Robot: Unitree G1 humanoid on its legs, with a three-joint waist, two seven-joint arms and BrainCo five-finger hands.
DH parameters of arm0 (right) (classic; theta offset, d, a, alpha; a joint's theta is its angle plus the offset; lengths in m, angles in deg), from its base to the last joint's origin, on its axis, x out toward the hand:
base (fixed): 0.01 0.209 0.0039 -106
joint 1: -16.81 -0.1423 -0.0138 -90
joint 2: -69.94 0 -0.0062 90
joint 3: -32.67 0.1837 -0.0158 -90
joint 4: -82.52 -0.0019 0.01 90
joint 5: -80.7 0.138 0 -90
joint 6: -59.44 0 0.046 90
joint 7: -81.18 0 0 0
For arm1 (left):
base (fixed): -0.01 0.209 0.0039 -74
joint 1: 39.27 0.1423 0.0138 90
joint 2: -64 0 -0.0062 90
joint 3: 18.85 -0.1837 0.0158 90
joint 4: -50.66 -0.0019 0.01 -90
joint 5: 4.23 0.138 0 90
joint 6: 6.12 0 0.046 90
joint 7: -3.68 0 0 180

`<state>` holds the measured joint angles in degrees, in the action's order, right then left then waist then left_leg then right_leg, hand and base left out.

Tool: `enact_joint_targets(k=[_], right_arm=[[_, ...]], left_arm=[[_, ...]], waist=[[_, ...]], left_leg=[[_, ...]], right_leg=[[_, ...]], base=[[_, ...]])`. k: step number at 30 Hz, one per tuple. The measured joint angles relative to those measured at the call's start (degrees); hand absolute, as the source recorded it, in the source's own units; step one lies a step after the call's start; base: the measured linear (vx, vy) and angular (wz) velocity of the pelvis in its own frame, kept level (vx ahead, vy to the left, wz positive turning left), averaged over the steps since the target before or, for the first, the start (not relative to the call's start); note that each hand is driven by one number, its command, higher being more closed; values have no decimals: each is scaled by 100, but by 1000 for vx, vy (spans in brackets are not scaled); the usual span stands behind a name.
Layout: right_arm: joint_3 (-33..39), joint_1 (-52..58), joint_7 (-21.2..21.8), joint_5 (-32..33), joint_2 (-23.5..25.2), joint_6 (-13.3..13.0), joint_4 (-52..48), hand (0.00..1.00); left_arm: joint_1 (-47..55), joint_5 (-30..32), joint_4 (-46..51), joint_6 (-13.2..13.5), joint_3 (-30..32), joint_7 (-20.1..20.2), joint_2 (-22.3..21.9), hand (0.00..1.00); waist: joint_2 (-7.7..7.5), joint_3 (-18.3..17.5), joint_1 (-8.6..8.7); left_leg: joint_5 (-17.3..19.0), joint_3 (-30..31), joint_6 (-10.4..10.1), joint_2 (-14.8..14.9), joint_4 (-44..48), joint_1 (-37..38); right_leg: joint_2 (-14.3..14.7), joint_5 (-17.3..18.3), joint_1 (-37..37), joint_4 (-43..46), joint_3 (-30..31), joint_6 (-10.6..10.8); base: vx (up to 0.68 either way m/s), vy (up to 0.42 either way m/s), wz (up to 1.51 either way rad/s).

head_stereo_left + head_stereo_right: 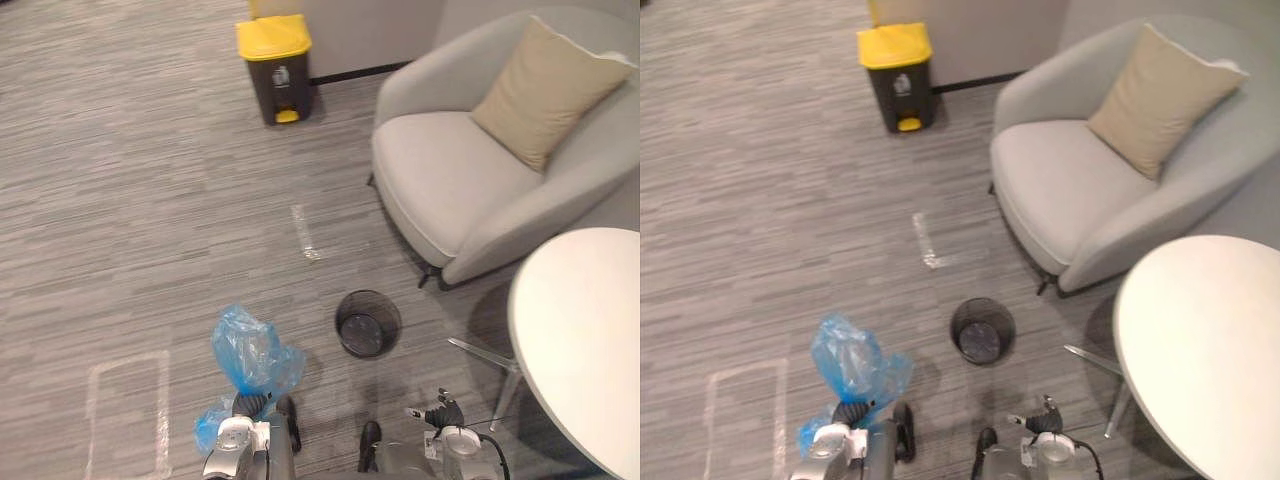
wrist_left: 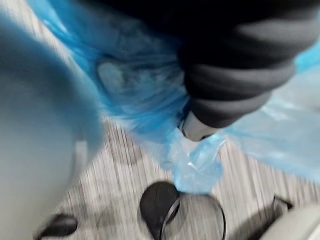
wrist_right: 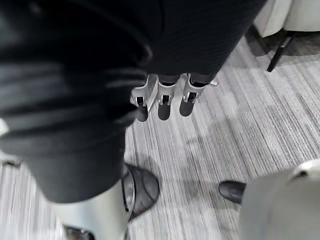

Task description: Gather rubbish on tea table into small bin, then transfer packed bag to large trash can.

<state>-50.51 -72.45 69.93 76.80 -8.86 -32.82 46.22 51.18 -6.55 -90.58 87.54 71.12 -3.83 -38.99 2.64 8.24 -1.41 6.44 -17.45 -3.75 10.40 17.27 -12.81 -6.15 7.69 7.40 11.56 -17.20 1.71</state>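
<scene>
A crumpled blue plastic bag hangs over the carpet at the lower left, its top bunched above my left hand, which is shut on its neck. In the left wrist view the blue bag wraps closely round the hand's dark cover. The small black mesh bin stands on the floor just right of the bag, with no liner in it. The large trash can, dark with a yellow lid, stands far off by the wall. My right hand hangs low beside the white round tea table, fingers relaxed and holding nothing.
A grey armchair with a tan cushion sits at the right, behind the table. Pale tape marks lie on the carpet: a short strip and a rectangle. Open carpet stretches from the bag to the large can.
</scene>
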Motion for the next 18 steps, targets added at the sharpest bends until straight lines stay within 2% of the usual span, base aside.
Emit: enact_joint_targets(k=[1,2,4,8,10,13,14,15,16,17,18], right_arm=[[-13,-9,11,-1,37,-3,6,0],[-14,-44,17,-2,125,-1,77,0],[-14,-103,23,-17,208,-3,181,0],[-12,-127,23,-30,212,4,233,0],[2,-106,23,-58,209,8,256,0],[-3,-103,43,-60,232,50,257,0],[-3,-104,52,-59,237,56,256,0],[-3,-110,62,-59,231,55,257,0],[-9,-149,65,-59,221,60,258,0],[-27,-168,70,-58,259,60,271,0],[-45,-175,87,-58,272,58,283,0]], left_arm=[[2,2,-32,-5,-44,0,34,100],[23,2,-58,-8,-163,0,145,100],[125,4,-74,-12,-229,3,271,100],[140,7,-112,-11,-325,1,381,100],[137,16,-111,-10,-322,2,380,100],[258,55,-112,-11,-315,1,433,100],[285,55,-112,-13,-318,0,452,100],[281,54,-115,-17,-320,-3,460,100],[243,53,-113,-18,-318,-4,451,100],[232,51,-96,-17,-315,-6,485,100],[236,51,-82,-17,-315,-7,499,100]], waist=[[-5,2,11],[-94,1,2],[-205,-23,-5],[-250,-49,0],[-267,-43,46],[-424,-49,96],[-470,-63,100],[-501,-62,106],[-472,-26,116],[-393,32,145],[-384,38,167]], left_leg=[[0,34,-2,-59,-263,91],[-95,93,-91,-201,-556,191],[-167,91,-25,-370,-735,312],[-273,280,141,-714,-1055,371],[-205,392,233,-880,-1045,307],[170,500,375,-1088,-560,166],[288,570,423,-1163,-422,132],[388,643,456,-1240,-317,112],[479,745,527,-1246,-264,169],[519,886,593,-1181,-258,305],[558,939,598,-1134,-270,363]], right_leg=[[6,-72,-64,-125,-42,63],[-46,-192,-161,-314,-115,129],[-131,-296,-285,-486,-113,235],[-373,-279,-346,-580,-212,418],[-486,-88,-331,-452,-231,584],[-803,474,-153,297,-77,864],[-884,516,-108,524,14,890],[-953,448,-19,854,138,779],[-1015,311,383,1828,425,634],[-861,472,594,2188,658,562],[-731,583,650,2231,739,517]], base=[[-63,190,51],[-54,201,36],[-54,176,19],[-71,138,26],[-26,146,47],[81,104,36],[143,71,27],[200,113,32],[257,140,41],[232,107,39],[267,33,40]])
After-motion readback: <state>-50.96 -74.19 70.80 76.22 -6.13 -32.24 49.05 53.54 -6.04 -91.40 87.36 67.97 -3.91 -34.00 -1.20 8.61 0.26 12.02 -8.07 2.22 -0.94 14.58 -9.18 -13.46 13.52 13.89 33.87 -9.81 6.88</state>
